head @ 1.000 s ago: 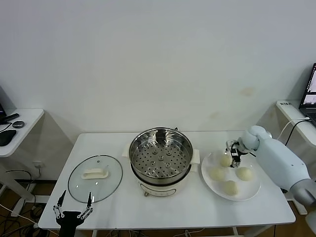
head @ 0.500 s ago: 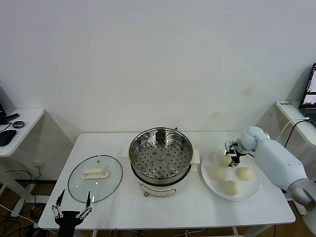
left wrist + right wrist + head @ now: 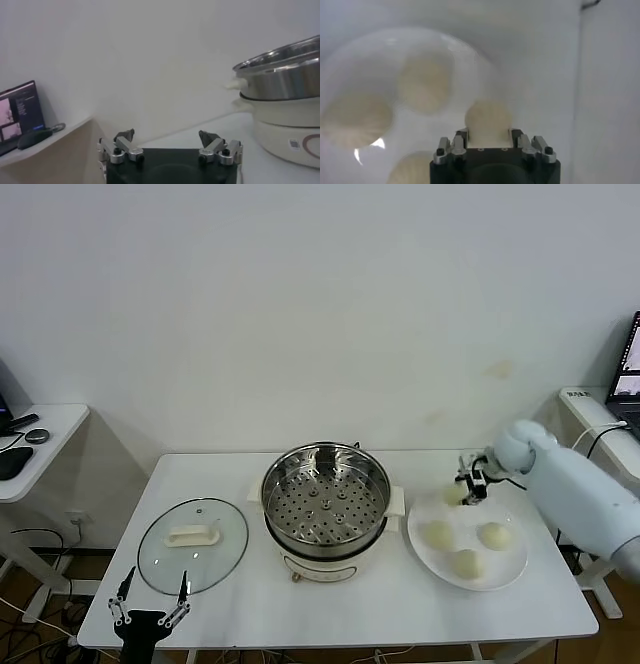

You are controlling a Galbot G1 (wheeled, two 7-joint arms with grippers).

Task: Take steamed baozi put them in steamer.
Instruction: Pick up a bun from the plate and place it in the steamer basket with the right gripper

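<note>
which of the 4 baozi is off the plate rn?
The baozi clamped in the right pincer, lifted above the plate's far edge on the steamer side. The other three lie on the plate.

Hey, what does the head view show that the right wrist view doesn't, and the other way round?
Only the head view shows the steamer, the glass lid, the open left gripper parked at the table's near left edge, and the right arm's reach. Only the right wrist view shows, close up, the right gripper shut on a bun. Both show the plate with three buns on it and that fourth bun lifted clear.
</note>
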